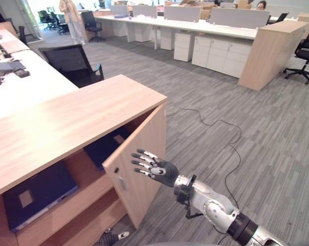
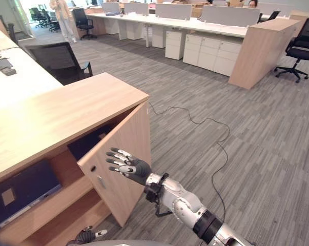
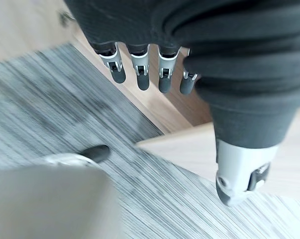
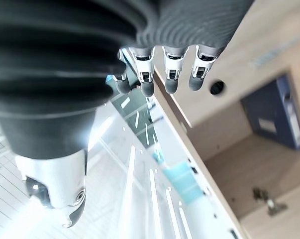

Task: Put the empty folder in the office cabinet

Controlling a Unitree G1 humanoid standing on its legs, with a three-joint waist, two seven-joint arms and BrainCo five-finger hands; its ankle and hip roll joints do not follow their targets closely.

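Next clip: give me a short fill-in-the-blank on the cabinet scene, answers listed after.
1. The cabinet door stands ____.
2. The right hand, fingers straight, is at the door's ____ edge.
3. The folder on the shelf is dark ____.
4. The left hand holds ____.

Missing words: open; free; blue; nothing
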